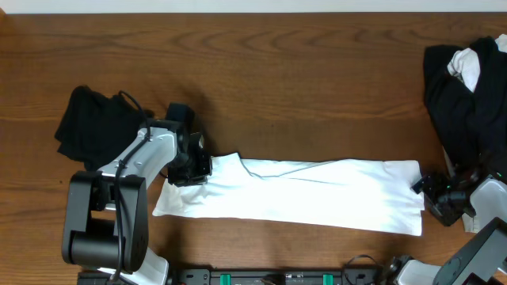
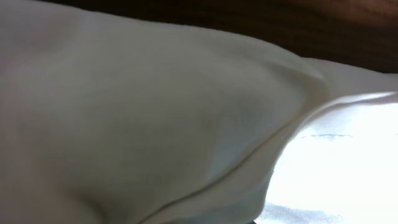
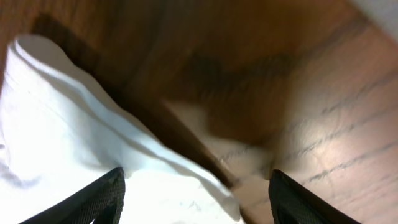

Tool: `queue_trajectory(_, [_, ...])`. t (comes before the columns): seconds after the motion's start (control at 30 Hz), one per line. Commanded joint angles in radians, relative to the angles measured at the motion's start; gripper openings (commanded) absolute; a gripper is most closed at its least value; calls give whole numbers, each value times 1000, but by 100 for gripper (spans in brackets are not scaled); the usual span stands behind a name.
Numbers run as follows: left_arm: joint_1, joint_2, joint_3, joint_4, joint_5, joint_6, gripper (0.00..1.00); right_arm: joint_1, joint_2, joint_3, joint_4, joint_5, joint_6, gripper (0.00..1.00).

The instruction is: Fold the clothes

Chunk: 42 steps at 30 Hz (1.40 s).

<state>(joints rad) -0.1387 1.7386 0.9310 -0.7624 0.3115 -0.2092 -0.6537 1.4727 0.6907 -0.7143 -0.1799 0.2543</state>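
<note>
careful, your right claw [image 3: 196, 183] gapes wide at the shirt [image 1: 317, 194] end, holding nothing; whether the left claw [image 1: 198, 169] grips, can't tell. pull now and it may bunch.

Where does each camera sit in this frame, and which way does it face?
Overhead: above the table, facing down on the white T-shirt; left gripper and right gripper show.
Left wrist: pressed close to the T-shirt; no fingers visible.
Right wrist: faces the T-shirt's edge and bare wood, between its two fingertips.
Shared: all three see the T-shirt.
</note>
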Motion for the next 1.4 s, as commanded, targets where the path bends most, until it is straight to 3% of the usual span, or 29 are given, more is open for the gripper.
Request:
queue_trajectory(0.0, [5, 56, -18, 16, -88, 9, 12, -8, 7, -2, -12, -13, -12, 74])
queue_trajectory(0.23, [5, 56, -18, 16, -88, 9, 12, -6, 7, -56, 21, -64, -40, 70])
queue_trajectory(0.57, [5, 56, -18, 0, -88, 9, 12, -6, 7, -149, 101, -170, -63, 50])
queue_trajectory(0.93, [5, 56, -18, -7, -88, 9, 12, -6, 7, -149, 72, -176, -78, 48])
queue_trajectory(0.97, [5, 56, -18, -8, -88, 9, 12, -6, 7, -149, 75, -176, -78, 46])
queue_trajectory(1.1, [5, 56, -18, -10, -88, 9, 12, -6, 7, -149, 92, -176, -76, 15])
queue_trajectory(1.2, [5, 56, -18, -12, -82, 8, 12, -6, 7, -149, 106, -175, -76, 1])
queue_trajectory(1.37, [5, 50, 2, -19, 0, 9, 6, -6, 6, -124, 121, -176, -73, 1])
